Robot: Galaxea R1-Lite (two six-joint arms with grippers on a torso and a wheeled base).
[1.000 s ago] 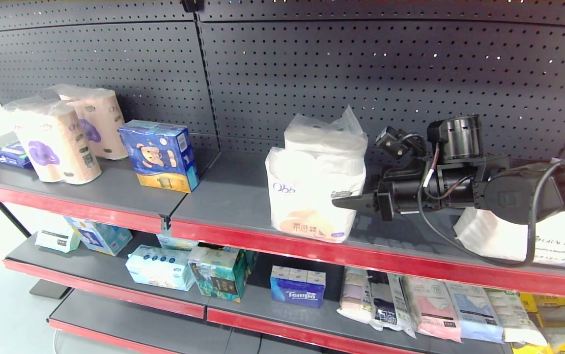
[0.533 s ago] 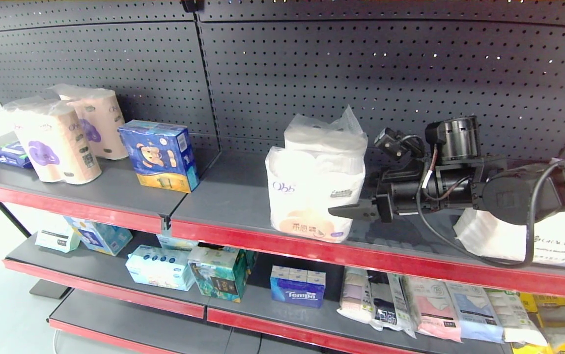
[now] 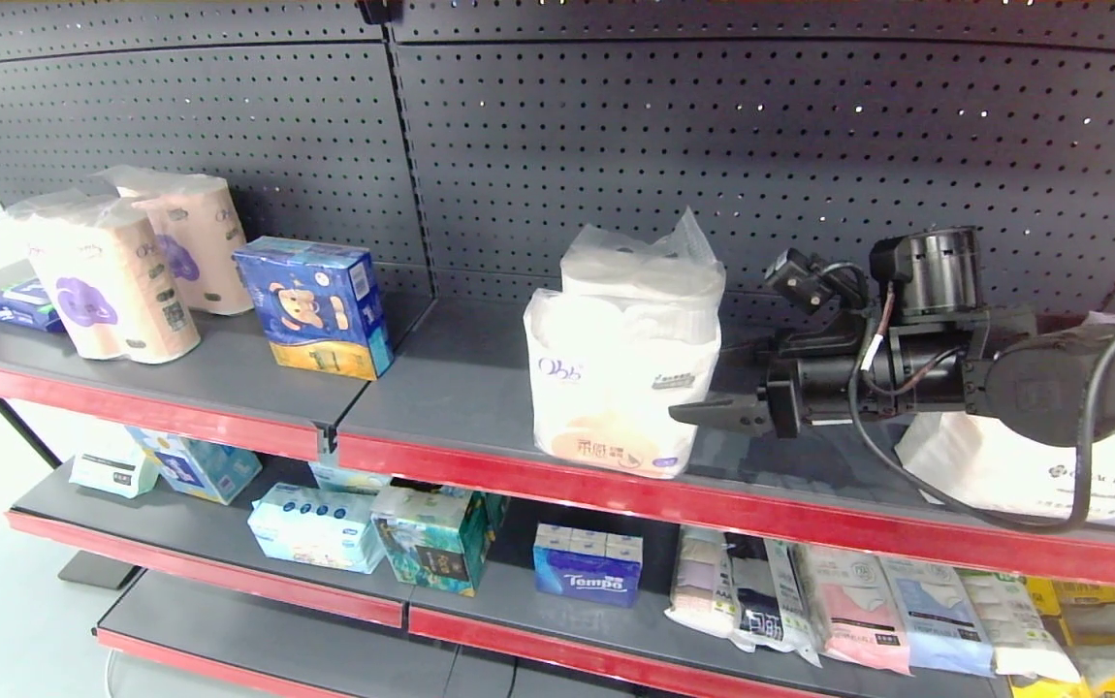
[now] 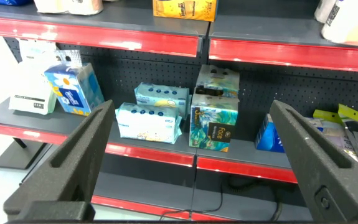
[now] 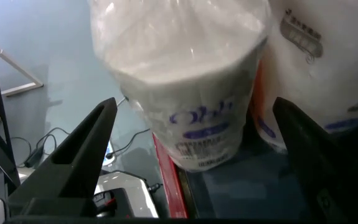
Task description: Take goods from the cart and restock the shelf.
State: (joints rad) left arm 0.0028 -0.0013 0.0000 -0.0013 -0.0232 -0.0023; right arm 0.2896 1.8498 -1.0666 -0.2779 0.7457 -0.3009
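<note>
Facing the lower shelves beneath the white plastic-wrapped tissue pack (image 3: 621, 378), the left gripper (image 4: 191, 109) held its fingers spread. The pack stood on the red-edged grey shelf (image 3: 461, 388); just right of it, the right gripper (image 3: 688, 412) gaped wide, pinching nothing.

— Where do we have our right arm (image 3: 1062, 388)?
— Stretched out level from our right, wrist straight, right gripper (image 3: 717, 411) pointing toward our left, its fingers (image 5: 73, 162) spread wide apart.
— And our left gripper (image 4: 191, 162)?
— We hold it facing forward, roughly level, fingers spread wide too.
</note>
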